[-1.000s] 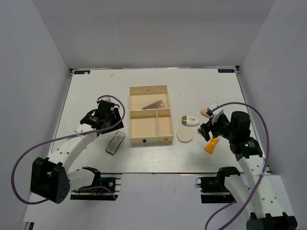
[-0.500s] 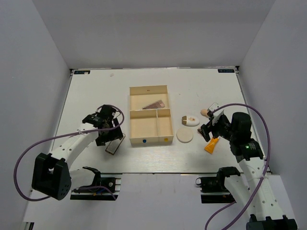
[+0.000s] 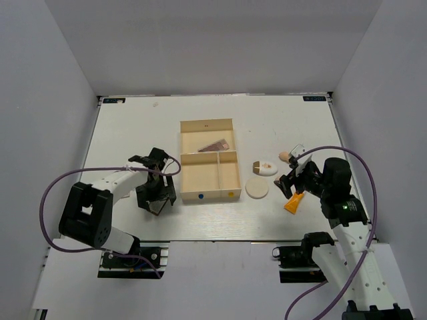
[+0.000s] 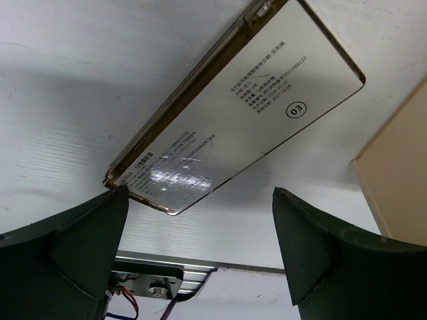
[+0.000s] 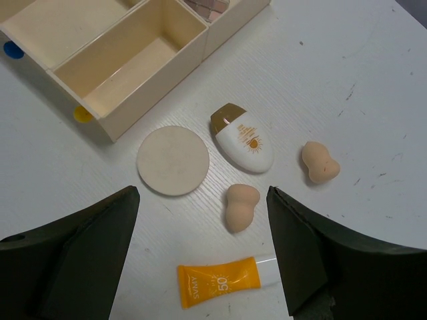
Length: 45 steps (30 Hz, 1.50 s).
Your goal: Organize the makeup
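Note:
A flat palette [image 4: 240,113] lies face down on the table, its printed label up, left of the cream tray [image 3: 190,175]. My left gripper [image 3: 159,195] hovers over its near end, open and empty [image 4: 200,247]. A brownish multicoloured palette [image 3: 215,145] lies in the tray's back compartment. The round cream puff [image 5: 173,160], the white oval sunscreen bottle [image 5: 243,139], two peach sponges [image 5: 240,207] [image 5: 319,162] and the orange tube [image 5: 217,281] lie on the table right of the tray. My right gripper [image 5: 200,263] is open above the tube and the nearer sponge.
The tray's two front compartments [image 5: 127,60] hold nothing. The table's near edge and a metal rail [image 4: 153,280] lie just beyond the face-down palette. The right arm's cable [image 3: 363,180] loops beside it.
My left gripper has moved toward the near edge and turned, coming down over the face-down palette. The right arm has barely moved.

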Each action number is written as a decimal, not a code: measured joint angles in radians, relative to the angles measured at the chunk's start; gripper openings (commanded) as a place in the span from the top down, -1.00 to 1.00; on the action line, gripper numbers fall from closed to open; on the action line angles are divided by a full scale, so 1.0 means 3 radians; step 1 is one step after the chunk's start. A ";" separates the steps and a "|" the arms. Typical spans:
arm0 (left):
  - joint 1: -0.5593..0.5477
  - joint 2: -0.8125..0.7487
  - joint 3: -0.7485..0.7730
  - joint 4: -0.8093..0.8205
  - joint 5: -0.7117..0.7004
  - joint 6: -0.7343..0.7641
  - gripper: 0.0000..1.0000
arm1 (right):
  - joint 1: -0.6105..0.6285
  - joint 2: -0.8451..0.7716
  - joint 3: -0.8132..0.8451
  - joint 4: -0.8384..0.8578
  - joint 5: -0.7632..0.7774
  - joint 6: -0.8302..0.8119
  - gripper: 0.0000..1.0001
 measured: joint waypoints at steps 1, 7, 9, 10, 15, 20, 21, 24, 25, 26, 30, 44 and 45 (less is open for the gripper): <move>0.0006 0.0015 0.0000 0.0001 0.0000 0.0008 -0.96 | 0.0003 -0.0018 0.0001 -0.0004 -0.0014 -0.0001 -0.66; 0.0011 0.0230 0.0141 -0.0048 -0.0045 0.0033 -0.96 | 0.0036 -0.0102 0.0001 -0.0042 -0.0083 -0.0004 -0.66; 0.0010 0.0319 0.0202 -0.0097 -0.0074 0.0046 -0.96 | 0.0043 -0.0122 0.0001 -0.0043 -0.0098 -0.0005 -0.67; 0.0010 0.0345 0.0220 -0.0112 -0.0084 0.0048 -0.96 | 0.0045 -0.0134 0.0001 -0.0045 -0.0112 -0.0006 -0.67; 0.0011 0.0394 0.0270 -0.0120 -0.0197 0.0099 -0.96 | 0.0067 -0.0174 0.0001 -0.0048 -0.0149 -0.0009 -0.67; 0.0011 0.0371 0.0282 -0.0052 -0.0240 0.0168 -0.96 | 0.0106 -0.0177 0.0001 -0.0050 -0.0156 -0.0010 -0.67; 0.0013 0.0350 0.0282 -0.0028 -0.0237 0.0187 -0.96 | 0.0108 -0.0177 0.0001 -0.0050 -0.0156 -0.0010 -0.68; 0.0011 0.0235 0.0284 0.0027 -0.0196 0.0252 -0.96 | 0.0125 -0.0183 0.0001 -0.0050 -0.0158 -0.0010 -0.67; 0.0011 0.0189 0.0294 0.0025 -0.0172 0.0276 -0.96 | 0.0127 -0.0188 0.0000 -0.0050 -0.0158 -0.0010 -0.68; 0.0011 0.0154 0.0312 0.0023 -0.0158 0.0299 -0.96 | 0.0130 -0.0192 0.0001 -0.0051 -0.0158 -0.0010 -0.68; 0.0011 0.0057 0.0417 0.0022 -0.0112 0.0370 -0.96 | 0.0134 -0.0206 0.0001 -0.0051 -0.0159 -0.0010 -0.68; 0.0013 0.0426 0.0557 -0.0042 -0.0301 0.0495 -0.96 | 0.0151 -0.0285 0.0001 -0.0052 -0.0170 -0.0010 -0.68; 0.0013 0.0440 0.0558 -0.0045 -0.0313 0.0497 -0.96 | 0.0151 -0.0285 0.0001 -0.0052 -0.0170 -0.0010 -0.68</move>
